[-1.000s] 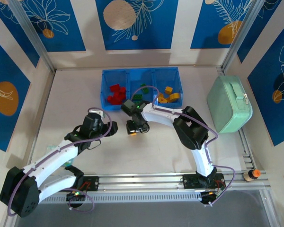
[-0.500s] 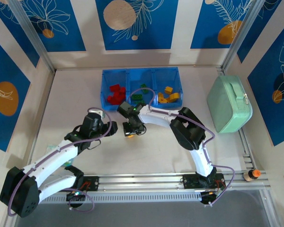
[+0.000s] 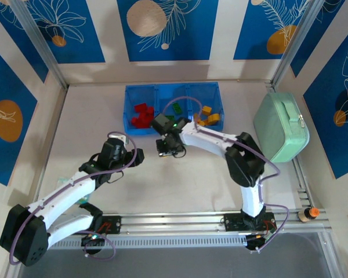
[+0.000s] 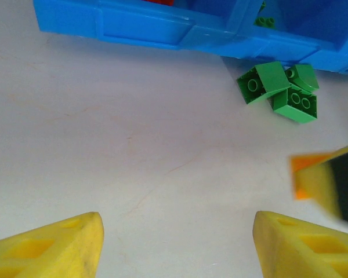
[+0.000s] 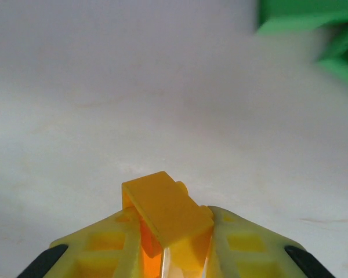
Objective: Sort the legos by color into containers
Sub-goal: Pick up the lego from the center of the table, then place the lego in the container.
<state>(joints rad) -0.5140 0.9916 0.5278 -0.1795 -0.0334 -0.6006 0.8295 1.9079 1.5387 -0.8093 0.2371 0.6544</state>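
Note:
The blue three-compartment tray (image 3: 129,108) holds red legos (image 3: 140,114) on the left, green legos (image 3: 175,110) in the middle and yellow-orange legos (image 3: 207,117) on the right. My right gripper (image 3: 169,149) hovers just in front of the tray, shut on a yellow-orange brick (image 5: 165,214) that stands tilted between its fingers (image 5: 238,246). Three green bricks (image 4: 278,91) lie on the table against the tray wall (image 4: 139,26); their blurred green edges (image 5: 301,14) also show ahead of the right gripper (image 5: 169,231). My left gripper (image 4: 177,231) is open over bare table, left of the right one.
A mint-green case (image 3: 281,127) with a handle stands at the right wall. A pale packet (image 3: 62,180) peeks out beside the left arm. A small bottle with an orange cap (image 3: 308,214) lies by the front rail. Walls close in three sides.
My right gripper has closed on the yellow-orange brick and risen a little. The left arm has stayed still.

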